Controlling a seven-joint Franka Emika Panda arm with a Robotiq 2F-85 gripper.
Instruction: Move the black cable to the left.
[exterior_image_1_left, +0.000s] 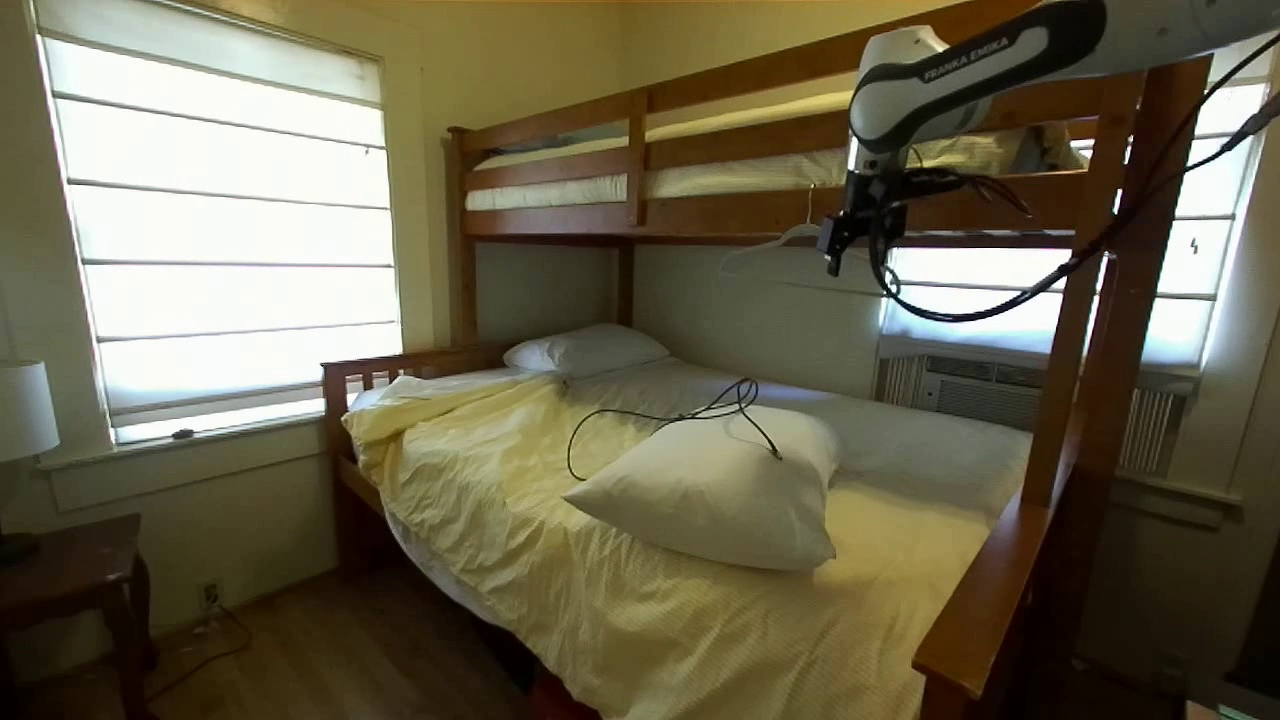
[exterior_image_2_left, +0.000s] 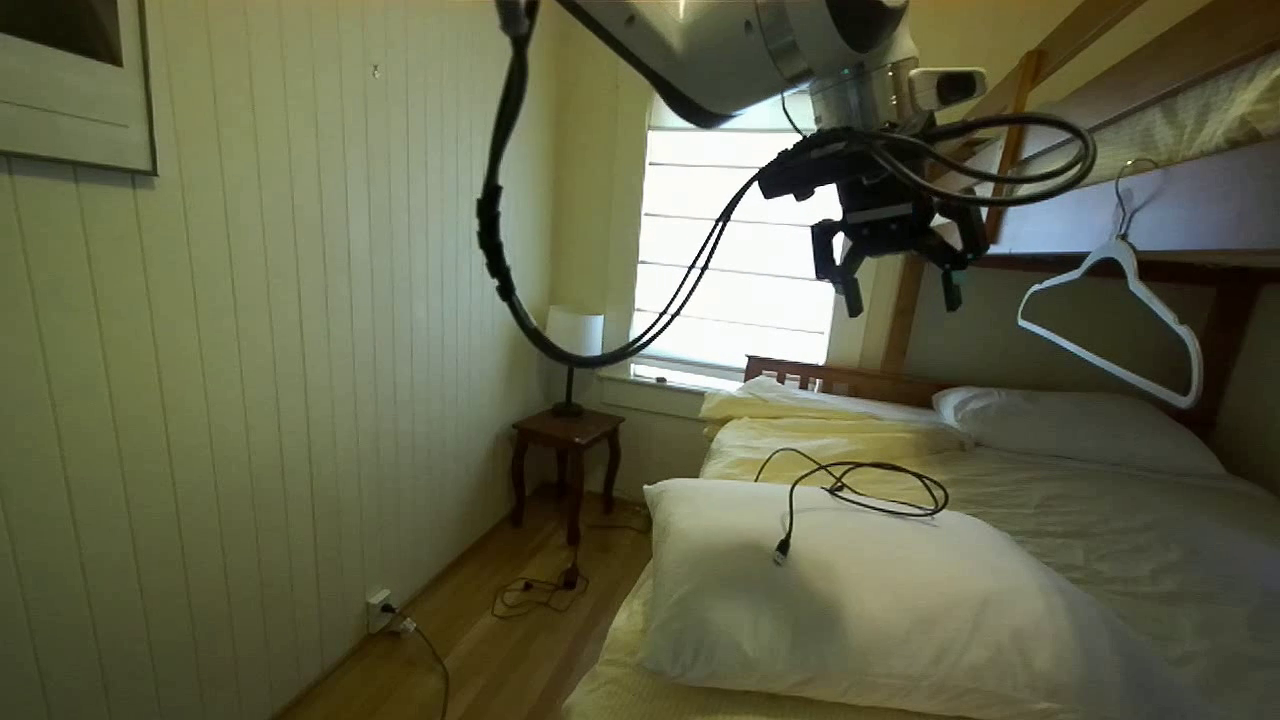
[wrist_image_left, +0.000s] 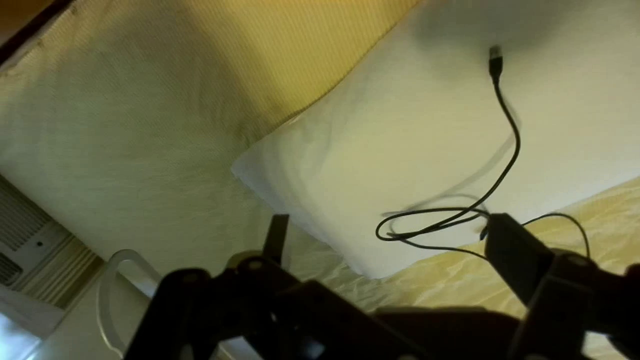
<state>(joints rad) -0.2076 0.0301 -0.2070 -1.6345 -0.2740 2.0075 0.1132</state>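
Note:
The black cable (exterior_image_1_left: 690, 414) lies in loose loops over the white pillow (exterior_image_1_left: 720, 490) on the bed, one part running off onto the yellow cover. In an exterior view the cable (exterior_image_2_left: 791, 515) shows its plug end on the pillow (exterior_image_2_left: 880, 610). In the wrist view the cable (wrist_image_left: 518, 140) has its plug at the upper right, and its loops are partly hidden behind the right finger. My gripper (exterior_image_2_left: 902, 297) is open and empty, high above the bed and pillow, apart from the cable. It also shows in an exterior view (exterior_image_1_left: 835, 252) and in the wrist view (wrist_image_left: 390, 220).
A white hanger (exterior_image_2_left: 1122, 252) hangs from the upper bunk rail (exterior_image_1_left: 740, 213) near the gripper. A bunk post (exterior_image_1_left: 1085, 350) stands by the arm. A thicker black hose (exterior_image_2_left: 515, 300) loops from the arm. A nightstand (exterior_image_2_left: 567, 427) with a lamp (exterior_image_2_left: 575, 330) stands beyond the bed.

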